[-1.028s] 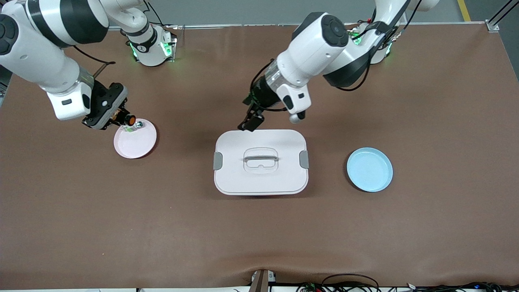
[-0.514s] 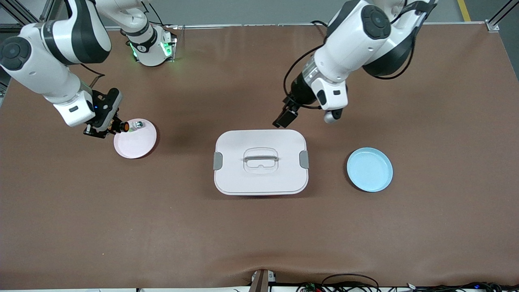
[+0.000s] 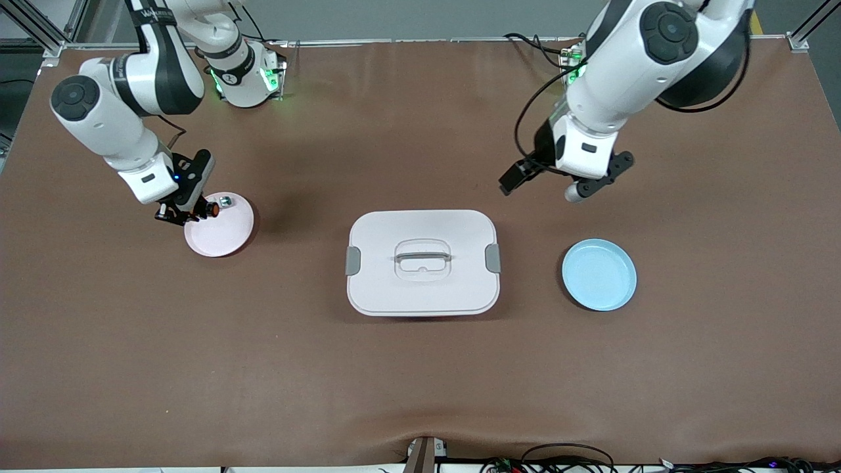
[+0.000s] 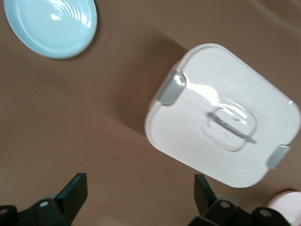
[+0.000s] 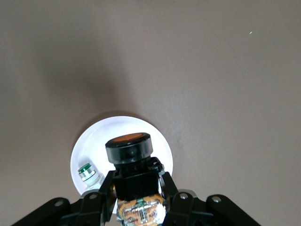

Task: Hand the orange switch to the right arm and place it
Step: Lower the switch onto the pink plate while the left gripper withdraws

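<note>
The orange switch [image 3: 211, 209] [image 5: 129, 160], black-bodied with a round orange cap, is clamped in my right gripper [image 3: 197, 211] [image 5: 137, 182], which is shut on it. It hangs over the rim of the pink plate [image 3: 223, 235] [image 5: 157, 141] at the right arm's end of the table. My left gripper [image 3: 543, 186] [image 4: 139, 190] hovers open and empty over bare table between the white lidded box [image 3: 422, 263] [image 4: 225, 117] and the left arm's base.
A small clear part with a green cap [image 3: 225, 202] [image 5: 87, 171] lies on the pink plate beside the switch. A blue plate [image 3: 598, 274] [image 4: 49, 23] sits at the left arm's end, beside the box.
My left gripper has swung from the box's edge toward the left arm's end, still open. My right gripper, still holding the switch, has shifted slightly over the pink plate's rim.
</note>
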Robot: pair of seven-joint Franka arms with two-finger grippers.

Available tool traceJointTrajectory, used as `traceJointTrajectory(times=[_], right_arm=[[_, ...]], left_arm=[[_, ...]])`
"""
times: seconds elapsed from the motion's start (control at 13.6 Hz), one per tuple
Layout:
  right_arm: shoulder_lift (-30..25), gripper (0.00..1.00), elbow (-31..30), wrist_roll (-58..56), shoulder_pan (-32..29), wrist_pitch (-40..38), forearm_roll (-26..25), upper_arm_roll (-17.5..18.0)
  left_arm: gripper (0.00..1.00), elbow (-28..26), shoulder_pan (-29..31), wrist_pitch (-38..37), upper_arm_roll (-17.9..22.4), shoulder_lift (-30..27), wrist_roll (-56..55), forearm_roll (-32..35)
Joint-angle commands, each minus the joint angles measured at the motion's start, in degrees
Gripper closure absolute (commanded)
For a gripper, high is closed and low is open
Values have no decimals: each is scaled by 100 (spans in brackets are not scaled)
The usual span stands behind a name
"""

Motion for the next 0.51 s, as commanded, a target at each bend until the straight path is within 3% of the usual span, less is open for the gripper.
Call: traceJointTrajectory(times=[0.0,0.44], right_arm=[[-187,100,-450,-277,-277,517,-106,85],[498,100,-644,-806,-612,1221,-106,94]], left_arm=[[0,-152,472,-352,-31,-293,1170,291],[0,-388,1693,-723,-48,-583,3307,301]])
